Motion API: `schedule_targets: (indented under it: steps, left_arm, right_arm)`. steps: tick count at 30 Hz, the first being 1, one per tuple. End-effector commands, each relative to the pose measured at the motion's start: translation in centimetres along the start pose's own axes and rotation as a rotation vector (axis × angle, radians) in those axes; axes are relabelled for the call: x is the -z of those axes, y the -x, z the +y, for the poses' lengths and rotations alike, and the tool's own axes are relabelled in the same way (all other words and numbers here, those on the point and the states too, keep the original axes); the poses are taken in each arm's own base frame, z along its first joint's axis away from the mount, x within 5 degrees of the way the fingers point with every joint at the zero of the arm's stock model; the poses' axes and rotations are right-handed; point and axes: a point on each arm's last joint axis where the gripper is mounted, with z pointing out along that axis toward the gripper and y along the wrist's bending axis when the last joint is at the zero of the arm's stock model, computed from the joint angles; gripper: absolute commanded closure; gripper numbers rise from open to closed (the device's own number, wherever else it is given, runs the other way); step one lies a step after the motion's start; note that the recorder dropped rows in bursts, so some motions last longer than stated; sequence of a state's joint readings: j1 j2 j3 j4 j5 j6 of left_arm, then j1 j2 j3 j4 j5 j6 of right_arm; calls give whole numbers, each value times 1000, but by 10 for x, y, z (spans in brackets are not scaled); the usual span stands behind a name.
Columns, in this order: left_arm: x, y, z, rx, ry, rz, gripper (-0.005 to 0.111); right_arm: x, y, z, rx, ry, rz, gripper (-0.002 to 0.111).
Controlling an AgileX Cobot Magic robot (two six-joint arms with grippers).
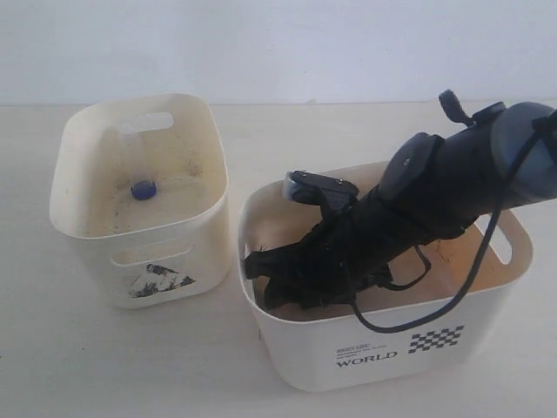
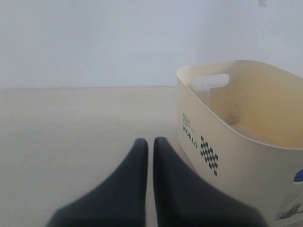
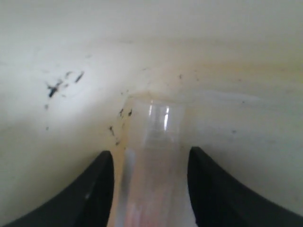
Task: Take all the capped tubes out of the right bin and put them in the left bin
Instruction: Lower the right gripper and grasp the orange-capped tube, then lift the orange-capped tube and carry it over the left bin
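The right bin (image 1: 392, 344), wide and cream with "WORLD" on its front, holds my right gripper (image 1: 268, 277), which reaches down inside it. In the right wrist view a clear tube (image 3: 154, 137) lies lengthwise between the fingers of my right gripper (image 3: 150, 153). The gripper is open, with a slim gap on each side of the tube. The tube's near end looks pinkish and its cap is out of view. A blue-capped tube (image 1: 144, 189) leans cap-down against the back wall of the left bin (image 1: 87, 131). My left gripper (image 2: 150, 142) is shut and empty over the table.
Beside my left gripper stands a cream bin (image 2: 236, 142) with a WORLD print on this side and a sliver of dark sticker at its corner. The two bins in the exterior view nearly touch. A black cable (image 1: 452, 296) hangs over the right bin's front rim.
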State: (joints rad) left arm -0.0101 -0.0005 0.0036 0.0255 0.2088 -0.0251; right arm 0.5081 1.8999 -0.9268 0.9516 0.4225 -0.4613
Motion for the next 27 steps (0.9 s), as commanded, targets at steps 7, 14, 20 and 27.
schedule_targets:
  steps: [7, 14, 20, 27]
  left_arm:
    - [0, 2, 0, 16, -1, -9, 102]
    - [0, 2, 0, 16, -1, -9, 102]
    - [0, 2, 0, 16, -1, -9, 102]
    - [0, 2, 0, 16, -1, -9, 102]
  right_arm:
    - [-10, -8, -3, -10, -15, 46, 108]
    - [9, -2, 7, -14, 11, -12, 108]
    - [32, 3, 18, 10, 42, -86, 108]
    - [59, 8, 29, 41, 69, -172, 108]
